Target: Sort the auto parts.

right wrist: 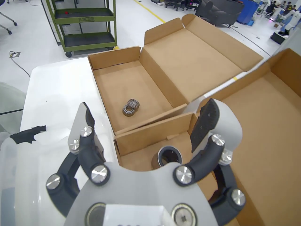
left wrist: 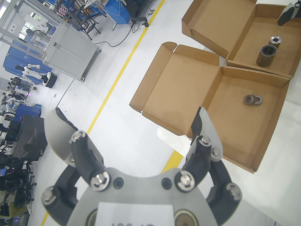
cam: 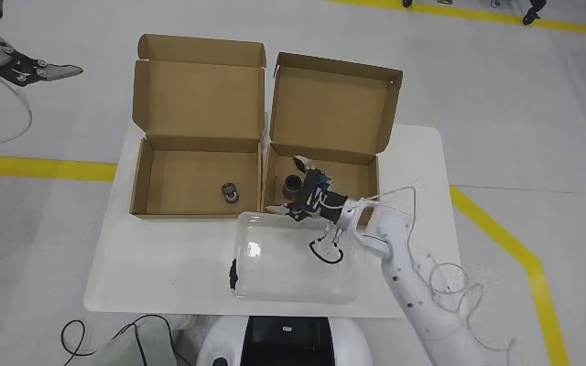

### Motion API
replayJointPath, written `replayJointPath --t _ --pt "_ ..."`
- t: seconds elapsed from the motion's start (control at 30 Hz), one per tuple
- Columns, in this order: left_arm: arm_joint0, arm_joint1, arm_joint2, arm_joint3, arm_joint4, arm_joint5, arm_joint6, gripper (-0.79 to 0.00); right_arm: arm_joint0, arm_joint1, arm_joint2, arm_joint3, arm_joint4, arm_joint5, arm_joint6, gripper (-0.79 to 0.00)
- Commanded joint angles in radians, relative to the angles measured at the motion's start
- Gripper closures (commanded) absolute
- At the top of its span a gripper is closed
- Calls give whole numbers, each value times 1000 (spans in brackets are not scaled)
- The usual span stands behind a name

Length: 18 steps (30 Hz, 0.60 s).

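Two open cardboard boxes stand side by side on the white table [cam: 421,174]. The left box [cam: 151,183] holds two small bearings [cam: 229,191] [left wrist: 252,100] [right wrist: 131,107]. In the right box [cam: 366,178] stand a dark cylindrical sleeve [cam: 289,183] [left wrist: 266,56] [right wrist: 169,157] and, beside it, a smaller metal bushing [left wrist: 275,41]. My right gripper [cam: 295,192] [right wrist: 148,116] is open well above the sleeve, at the right box's near left corner, holding nothing. My left gripper [cam: 50,66] [left wrist: 128,118] is open and empty, out over the floor far left of the table.
A clear plastic container [cam: 293,256] [right wrist: 14,156] with black tape on it lies on the table in front of the boxes, under the right arm. Both box lids stand open toward the far side. A green cart [right wrist: 82,12] stands on the floor beyond the table.
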Motion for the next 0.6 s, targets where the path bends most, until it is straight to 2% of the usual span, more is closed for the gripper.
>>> replayJointPath --t 0.0,0.17,0.57 --pt "0 0 0 0 0 0 0 -785 -51 12 44 -39 -7 0 1 -785" --pt "0 0 0 0 0 0 0 -785 -176 38 146 -136 -30 26 -9 -785" --pt "0 0 0 0 0 0 0 -785 -490 83 376 -318 -35 94 -170 -785"
